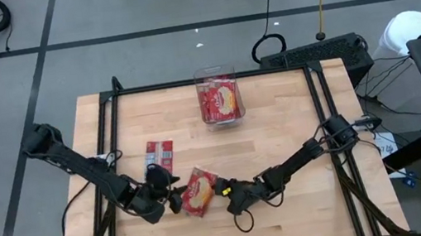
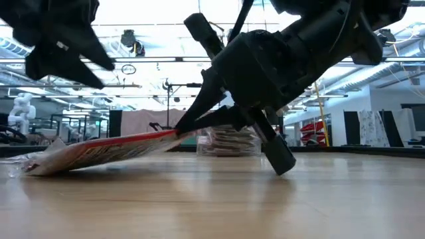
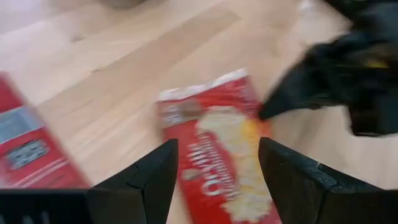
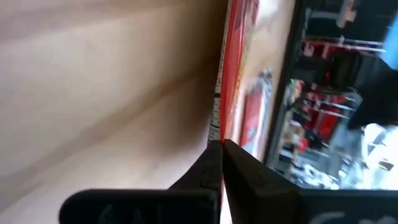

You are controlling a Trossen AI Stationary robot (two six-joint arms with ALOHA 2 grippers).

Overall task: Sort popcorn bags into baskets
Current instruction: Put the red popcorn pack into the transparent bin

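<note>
The right claw [image 1: 223, 191] is pressed together on the edge of a red popcorn bag [image 1: 199, 191] lying near the front middle of the desk [image 1: 280, 133]. In the low view that edge is lifted while the far end rests on the wood, so the packet looks thin, light and fairly limp: it will likely sag from a one-edge pinch. The crimped seam seems the best place to hold, since the glossy flat face gives little purchase. The left claw [image 1: 174, 199] sits spread just beside the bag's other side, holding nothing. A second popcorn bag [image 1: 159, 153] lies flat nearby. The clear basket [image 1: 218, 98], at the back middle, already holds packets.
</note>
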